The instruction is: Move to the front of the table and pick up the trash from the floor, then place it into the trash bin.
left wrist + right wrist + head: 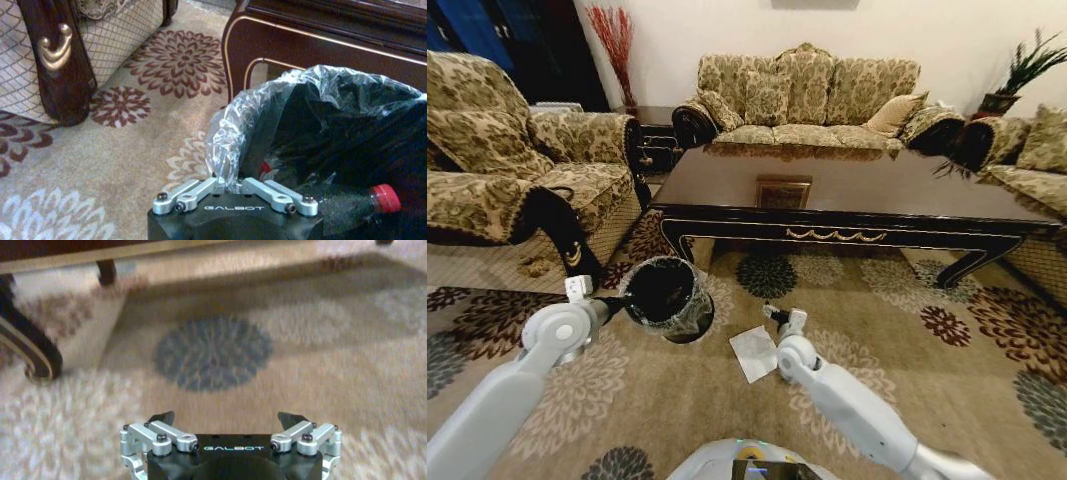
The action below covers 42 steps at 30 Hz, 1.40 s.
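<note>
Facing the long front edge of the table [847, 190], gold scroll ornament centred on that edge, curved legs at both ends. Open stretch of patterned floor [907, 330] in front of it — wide bare carpet to the right of the right arm, out to the sofa edge at far right. Narrower gap on the left between the table's corner leg and the armchair [487, 160], whose dark wooden arm front reaches down to the carpet.

Left gripper [230, 186] clenched on the trash bin [667, 298], pinching the liner-covered rim [233, 125]; bin held tilted, mouth turned toward the robot, near the table's left front leg. Inside the bin, a clear plastic bottle [360, 205] with a red cap, lying against the black wall. From the left wrist view, the table leg's gold-lined edge just behind the bin, the armchair's leg well apart across bare carpet.

Right gripper [227, 421] released, fingers spread wide with nothing between them, low over the carpet and pointing toward the table. Crumpled white paper sheet [754, 352] flat on the floor just beside that gripper, between it and the bin — not touching either. Ahead of the right gripper, a dark grey medallion [213, 360] on clear carpet, a table leg [30, 347] off to one side.
</note>
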### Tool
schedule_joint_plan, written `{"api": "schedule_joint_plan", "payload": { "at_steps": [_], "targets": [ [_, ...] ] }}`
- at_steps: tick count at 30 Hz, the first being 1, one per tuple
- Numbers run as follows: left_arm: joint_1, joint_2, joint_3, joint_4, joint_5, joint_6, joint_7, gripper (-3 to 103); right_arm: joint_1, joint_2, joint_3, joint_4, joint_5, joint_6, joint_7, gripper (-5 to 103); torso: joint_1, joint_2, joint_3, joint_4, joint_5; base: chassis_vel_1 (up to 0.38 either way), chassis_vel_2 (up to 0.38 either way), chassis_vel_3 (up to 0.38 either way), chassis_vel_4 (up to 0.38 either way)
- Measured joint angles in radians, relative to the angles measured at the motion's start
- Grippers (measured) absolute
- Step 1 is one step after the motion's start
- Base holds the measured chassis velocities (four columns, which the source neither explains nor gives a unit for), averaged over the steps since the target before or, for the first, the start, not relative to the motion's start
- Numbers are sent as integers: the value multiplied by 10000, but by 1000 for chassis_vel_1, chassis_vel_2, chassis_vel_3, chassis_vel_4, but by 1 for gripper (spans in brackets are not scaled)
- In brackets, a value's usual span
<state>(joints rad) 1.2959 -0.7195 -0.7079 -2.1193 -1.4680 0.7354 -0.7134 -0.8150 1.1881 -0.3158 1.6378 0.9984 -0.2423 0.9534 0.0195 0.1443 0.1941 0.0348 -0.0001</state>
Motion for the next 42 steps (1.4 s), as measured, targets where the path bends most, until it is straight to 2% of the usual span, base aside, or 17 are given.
{"api": "schedule_joint_plan", "payload": {
  "at_steps": [3, 4, 6, 14, 30, 35, 42],
  "targets": [
    [104, -4, -101, -99, 0, 0, -4, 1, -17, 244, -163, -167, 287, -596, 410, 100, 0, 0, 0, 0, -2, 0, 0, 0, 0],
    [104, -4, -101, -99, 0, 0, -4, 1, -17, 244, -163, -167, 287, -596, 410, 100, 0, 0, 0, 0, -2, 0, 0, 0, 0],
    [240, -51, -218, -223, 0, 0, -17, 1, 4, 550, -307, -494, 566, -1113, 596, 100, 0, 0, 0, -1, -1, 0, 0, 0, 0],
    [490, -100, -423, -387, 12, 0, -41, 1, 169, 1308, -242, -1489, 1294, -1604, 901, 100, 0, 0, 0, 0, 0, 0, 0, 0, 0],
    [599, -277, -411, -440, 121, 0, -50, 1, 122, 2236, 229, -3468, 944, -1271, 877, 100, -2, 0, 0, -1, 1, 0, 0, 0, 0],
    [562, -258, -369, -409, 131, 0, -52, 1, 149, 2491, 622, -4565, 618, -911, 257, 100, -2, 0, 0, -2, 1, 0, 0, 0, 0],
    [521, -234, -315, -366, 148, 0, -53, 1, 213, 2623, 935, -5148, 613, -856, -238, 100, -2, 0, 0, -1, 0, 0, 0, 0, 0]
  ]
}}
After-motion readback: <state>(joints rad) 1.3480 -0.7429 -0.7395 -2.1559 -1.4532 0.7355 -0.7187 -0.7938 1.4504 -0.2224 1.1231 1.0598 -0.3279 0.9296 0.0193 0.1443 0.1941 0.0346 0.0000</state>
